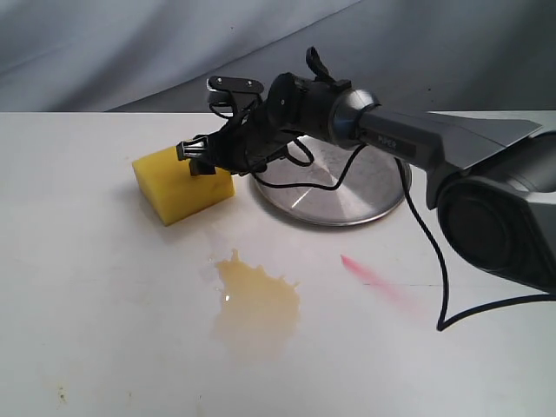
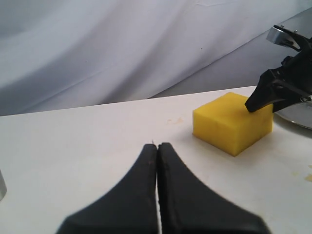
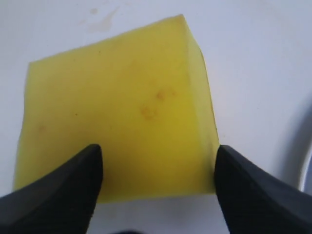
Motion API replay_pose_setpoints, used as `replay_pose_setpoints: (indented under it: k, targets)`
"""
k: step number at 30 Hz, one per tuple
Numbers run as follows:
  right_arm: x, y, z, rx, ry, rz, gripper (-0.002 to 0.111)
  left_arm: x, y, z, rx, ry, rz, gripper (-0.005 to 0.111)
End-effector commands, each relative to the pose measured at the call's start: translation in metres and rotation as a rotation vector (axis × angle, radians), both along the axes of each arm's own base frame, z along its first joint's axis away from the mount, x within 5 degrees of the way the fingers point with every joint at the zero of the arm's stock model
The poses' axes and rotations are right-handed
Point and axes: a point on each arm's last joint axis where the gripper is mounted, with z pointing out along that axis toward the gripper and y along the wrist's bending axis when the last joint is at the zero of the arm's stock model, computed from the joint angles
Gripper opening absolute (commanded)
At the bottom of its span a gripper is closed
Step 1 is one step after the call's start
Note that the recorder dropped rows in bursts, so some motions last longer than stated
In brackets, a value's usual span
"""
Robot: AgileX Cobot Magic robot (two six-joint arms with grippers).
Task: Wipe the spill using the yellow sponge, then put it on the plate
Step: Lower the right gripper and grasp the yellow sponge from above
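Note:
The yellow sponge (image 1: 178,187) (image 2: 231,122) (image 3: 117,107) lies flat on the white table, left of the plate (image 1: 347,187). My right gripper (image 1: 195,156) (image 3: 157,156) reaches across from the right and hovers open over the sponge's plate-side end, one finger near each side and nothing held. In the left wrist view that right gripper (image 2: 273,95) sits above the sponge's far corner. The spill (image 1: 256,300), a tan puddle with splashed edges, lies nearer the front, apart from the sponge. My left gripper (image 2: 157,145) is shut on nothing, high over bare table short of the sponge.
A pink-red streak (image 1: 373,276) marks the table right of the spill. A black cable (image 1: 430,243) hangs from the right arm across the plate's edge. Grey cloth backs the table.

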Motion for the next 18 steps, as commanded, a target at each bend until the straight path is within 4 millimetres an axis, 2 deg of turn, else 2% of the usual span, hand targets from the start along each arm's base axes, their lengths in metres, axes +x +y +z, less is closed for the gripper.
replay_pose_setpoints:
  k: [1,5,7,12,13,16,17,18]
  targets:
    - [-0.005,0.003,-0.010,-0.021,0.041,0.039,0.060,0.000,0.000,-0.001,-0.006,-0.006,-0.005,0.000]
    - [-0.007,0.003,-0.020,-0.030,0.071,0.046,0.055,0.000,0.000,-0.001,-0.006,-0.006,-0.005,0.000]
    - [-0.007,0.003,-0.020,-0.030,0.071,0.046,0.044,0.000,0.000,-0.001,-0.006,-0.006,-0.005,0.000]
    - [-0.007,0.002,-0.012,-0.026,0.063,0.050,0.003,0.000,0.000,-0.001,-0.006,-0.006,-0.005,0.000]
    - [-0.007,0.002,-0.009,-0.024,0.060,0.051,0.000,0.000,0.000,-0.001,-0.006,-0.006,-0.005,0.000]
    - [-0.008,0.002,0.005,-0.009,0.046,0.053,0.000,0.000,0.000,-0.001,-0.006,-0.006,-0.005,0.000]
    - [-0.010,0.002,0.022,0.004,0.032,0.062,0.000,0.000,0.000,-0.001,-0.006,-0.006,-0.005,0.000]
    - [-0.012,0.002,0.031,0.011,0.021,0.069,0.000,0.000,0.000,-0.001,-0.006,-0.006,-0.005,0.000]
